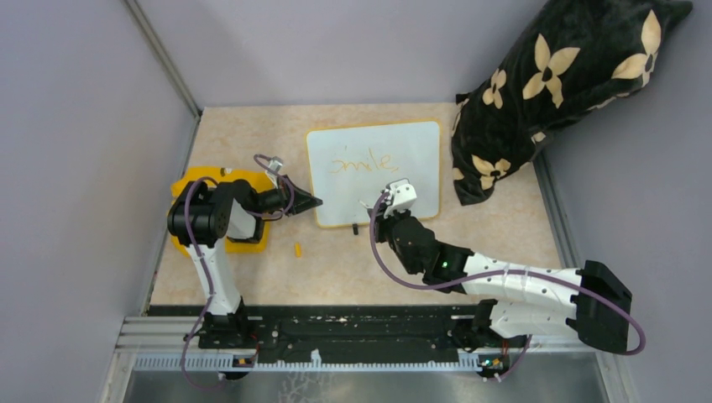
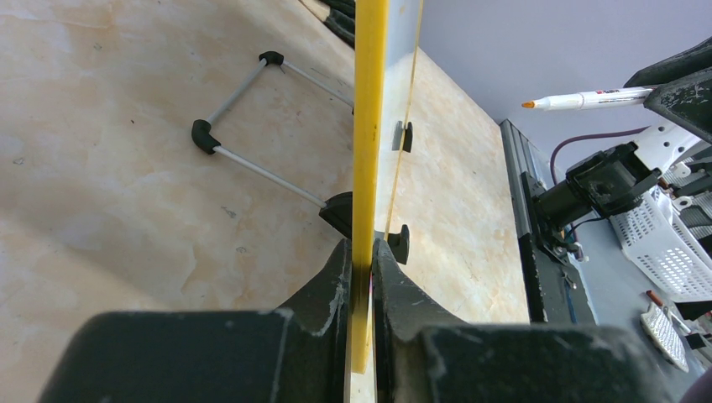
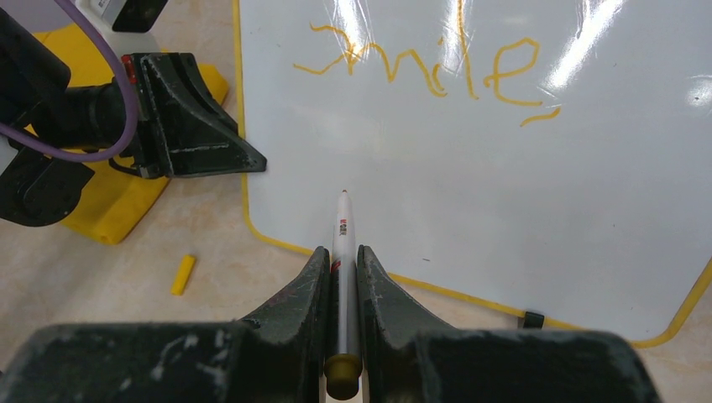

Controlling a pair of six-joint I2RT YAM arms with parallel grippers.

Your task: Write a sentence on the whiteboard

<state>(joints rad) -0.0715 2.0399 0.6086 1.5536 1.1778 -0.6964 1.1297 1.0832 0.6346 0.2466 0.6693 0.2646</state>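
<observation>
the right gripper (image 3: 340, 262) has its fingers closed narrow on a marker (image 3: 343, 239), gripping the white barrel near its back end, so the yellow end plug sticks out behind the jaws. the barrel carries a line of small red print, too fine to read. the marker's tip points forward at the lower left part of the whiteboard (image 3: 504, 210); whether it touches the surface cannot be told.

the left gripper (image 2: 361, 252) is pinched tight on the whiteboard's thin yellow rim, seen edge-on from its wrist camera, with a folding wire stand (image 2: 243, 126) with black ends just beside it. from above, this gripper sits at the board's left edge.

the whiteboard stands propped up on the beige table (image 1: 243, 134), between the two arms and a little beyond them, with two small black feet (image 3: 531, 319) on its near edge. the sentence (image 3: 428, 71) so far is one faint orange-yellow cursive word in the board's upper half, reading roughly "smile", with a short loose stroke under the last letter.

a small yellow cap (image 3: 183, 274) lies on the table near the board's near left corner. a flat yellow pad (image 3: 109, 210) sits under the left arm. a black cushion with cream flowers (image 1: 554, 92) leans at the far right.
</observation>
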